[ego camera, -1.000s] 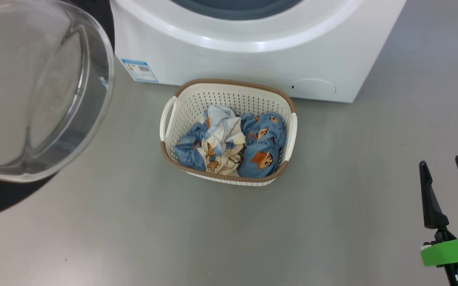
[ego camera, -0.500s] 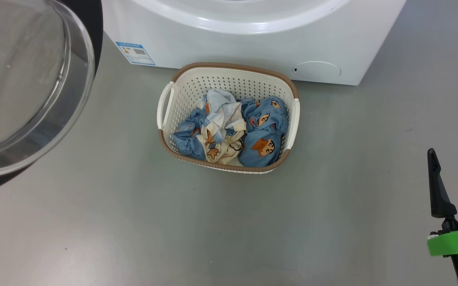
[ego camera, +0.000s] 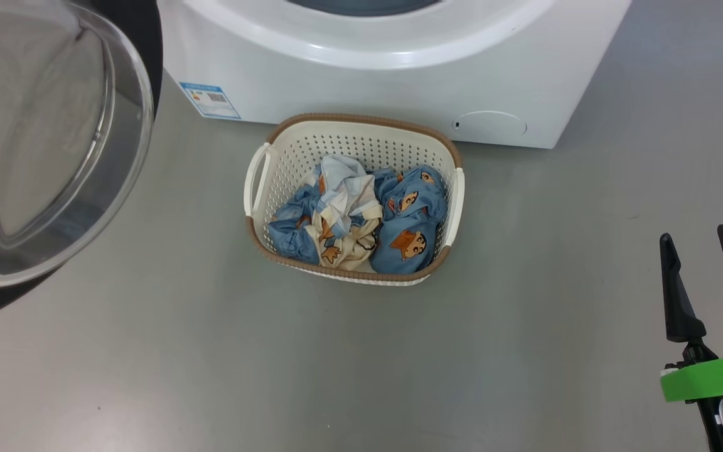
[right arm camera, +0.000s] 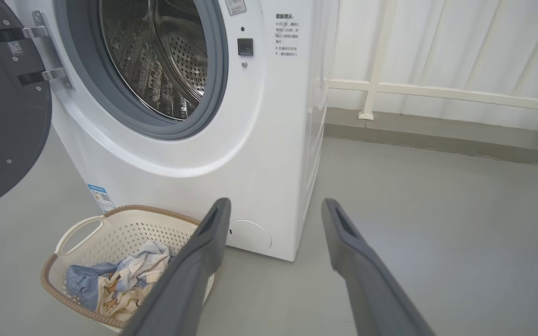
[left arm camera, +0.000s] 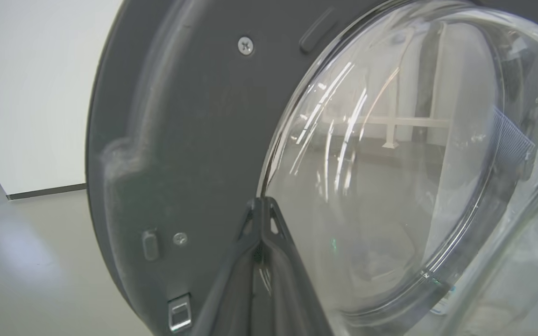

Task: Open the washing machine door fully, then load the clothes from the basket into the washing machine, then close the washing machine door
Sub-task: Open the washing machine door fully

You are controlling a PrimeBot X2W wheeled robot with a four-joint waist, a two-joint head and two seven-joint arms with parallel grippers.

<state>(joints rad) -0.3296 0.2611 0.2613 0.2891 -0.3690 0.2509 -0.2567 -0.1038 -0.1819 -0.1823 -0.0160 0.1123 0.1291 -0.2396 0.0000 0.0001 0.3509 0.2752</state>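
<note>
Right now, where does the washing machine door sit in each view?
Head view: washing machine door, upper left, its glass toward the camera.
Left wrist view: door's inner face spans most of the frame.
Right wrist view: door at left edge, swung open on its metal hinge.
Shared landmark: blue label sticker, head and right wrist views.

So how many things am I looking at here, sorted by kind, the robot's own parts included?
Washing machine: 1
Basket: 1
Clothes bundle: 1, separate pieces cannot be told apart
End effectors: 2, left end effector shut, right end effector open
Total: 5
</note>
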